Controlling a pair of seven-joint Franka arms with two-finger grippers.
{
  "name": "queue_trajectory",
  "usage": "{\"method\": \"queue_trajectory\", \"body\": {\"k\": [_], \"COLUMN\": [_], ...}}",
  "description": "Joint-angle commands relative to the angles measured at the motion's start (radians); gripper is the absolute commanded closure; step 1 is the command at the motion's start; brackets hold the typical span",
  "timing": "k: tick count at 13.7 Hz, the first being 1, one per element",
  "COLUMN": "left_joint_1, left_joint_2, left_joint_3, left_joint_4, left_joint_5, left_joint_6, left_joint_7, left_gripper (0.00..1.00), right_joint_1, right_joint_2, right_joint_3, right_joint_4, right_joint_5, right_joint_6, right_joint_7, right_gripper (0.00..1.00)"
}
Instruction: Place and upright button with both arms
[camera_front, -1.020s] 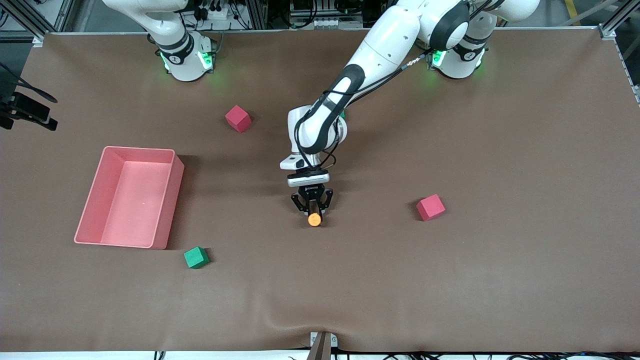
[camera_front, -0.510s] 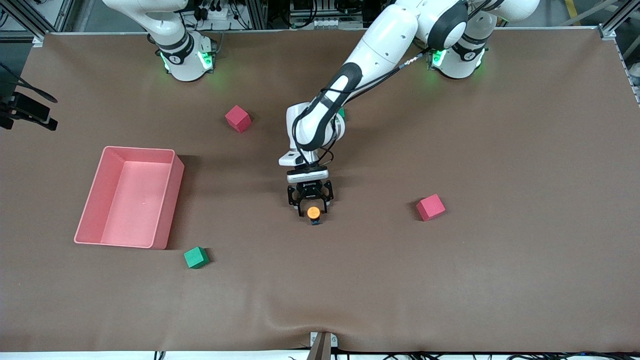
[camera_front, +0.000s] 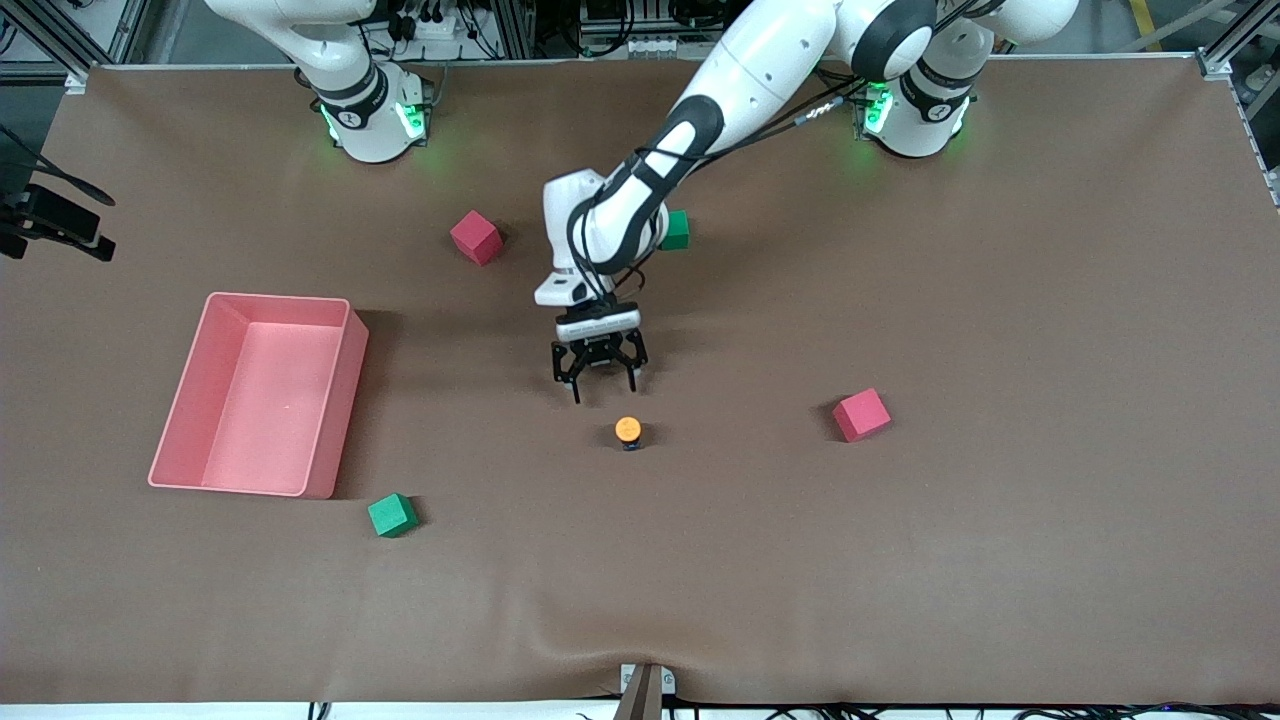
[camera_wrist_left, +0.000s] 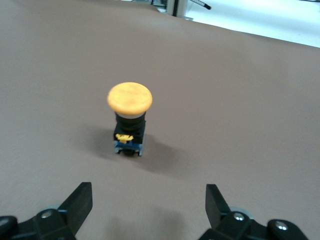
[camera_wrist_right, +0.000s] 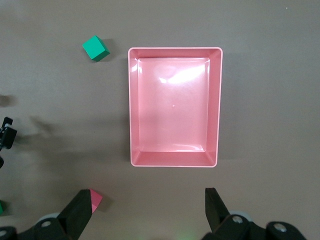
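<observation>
The button (camera_front: 627, 431) stands upright mid-table, placement apparently complete. Left tool (camera_front: 598, 379) spread wide, empty; right tool (camera_wrist_right: 150, 212) wide, waiting.

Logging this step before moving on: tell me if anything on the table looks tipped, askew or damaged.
Nothing stands out. The button stands upright on the table, orange cap up, untouched by the open left hand. The pink tray sits flat and the foam cubes lie scattered but intact. The right hand waits, open, above the tray.
</observation>
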Motion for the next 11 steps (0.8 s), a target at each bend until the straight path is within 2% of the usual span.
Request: {"method": "queue_trajectory", "body": {"k": [1,4,7,9,11], "left_joint_1": [0.004,0.007,0.019,0.059,0.151], "left_joint_2": [-0.111,-0.208,-0.315,-0.39,-0.459], "left_joint_3": [-0.035,-0.043,-0.035,-0.033,-0.038], "left_joint_4": [-0.055,-0.055,-0.055,-0.053,-0.053], "left_joint_5": [-0.146,-0.315,-0.543,-0.639,-0.711], "left_joint_6": [-0.07,-0.103,-0.2,-0.269,-0.319], "left_joint_7": [0.11,0.156,0.343,0.455,0.526], "left_gripper": [0.0,0.0,0.0,0.0,0.0], "right_joint_1": [0.001,0.0,0.0,-0.005,-0.009], "right_joint_2": [0.008,0.008,0.008,0.008,0.008], "right_joint_3": [0.002,0.002,0.002,0.002,0.001], "right_joint_4": [0.021,0.021,0.021,0.023,0.023], "right_joint_5": [-0.015,-0.015,-0.015,-0.015,-0.015], "right_joint_6": [-0.016,-0.016,-0.016,-0.016,-0.016], "right_joint_7": [-0.008,-0.008,-0.008,-0.009,-0.011], "right_gripper": [0.0,0.0,0.0,0.0,0.0]}}
